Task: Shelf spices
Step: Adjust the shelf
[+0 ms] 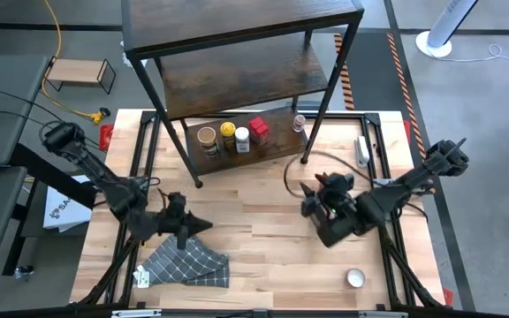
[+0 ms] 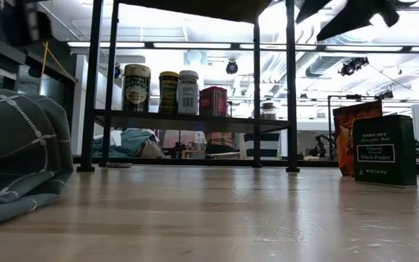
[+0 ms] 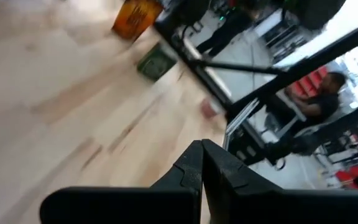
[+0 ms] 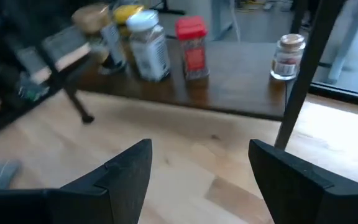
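The shelf (image 1: 237, 53) stands at the table's far side. Its lowest board (image 4: 229, 93) carries a tan-lidded jar (image 1: 206, 138), a yellow-lidded jar (image 1: 227, 132), a white-lidded jar (image 1: 242, 139), a red spice container (image 1: 259, 129) and a small jar (image 1: 299, 123). A dark green pepper tin (image 2: 384, 149) stands upright on the table, with an orange bag (image 2: 355, 131) behind it. My right gripper (image 4: 197, 155) hangs open above the table in front of the shelf, nothing between its fingers. My left gripper (image 3: 202, 146) is shut and empty over the table's left half, beside the cloth.
A grey checked cloth (image 1: 184, 263) lies crumpled near the front left. A small round silver tin (image 1: 354, 278) sits near the front right edge. A dark cable (image 1: 292, 172) loops in front of the shelf's right leg. A person (image 3: 316, 102) sits beyond the table.
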